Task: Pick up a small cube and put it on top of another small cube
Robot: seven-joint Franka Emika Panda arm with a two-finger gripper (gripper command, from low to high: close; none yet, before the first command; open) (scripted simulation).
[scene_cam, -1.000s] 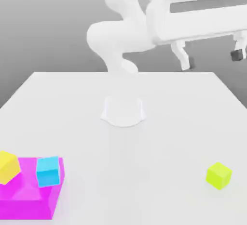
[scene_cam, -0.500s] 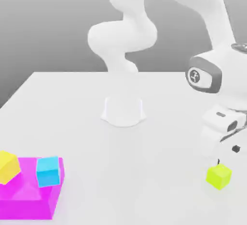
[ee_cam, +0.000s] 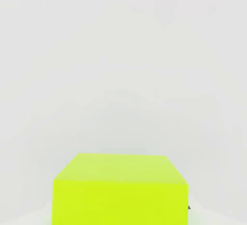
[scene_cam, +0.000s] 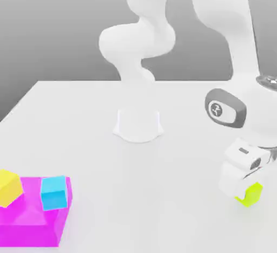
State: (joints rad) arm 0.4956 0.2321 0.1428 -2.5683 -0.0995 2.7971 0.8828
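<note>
The small cube (scene_cam: 253, 194), lime yellow-green, rests on the white table at the exterior view's right, near the front. My gripper (scene_cam: 246, 191) has come down over it, and the white hand covers the cube's upper left part. In the hand view the small cube (ee_cam: 119, 190) looms large and close, squarely at the hand. The jaws stand shut around it and the cube is still on the table. The cyan cube (scene_cam: 55, 193) sits on a magenta block (scene_cam: 32, 225) at the exterior view's front left, far from the gripper.
A yellow cube (scene_cam: 9, 187) leans on the magenta block's left end beside the cyan cube. The arm's round white base (scene_cam: 138, 124) stands at the middle of the white table (scene_cam: 162, 192), with the arm arching over the right side.
The arm swung down from high up to the lime cube on the right. The hand lowered over the cube and the jaws went from wide open to shut.
</note>
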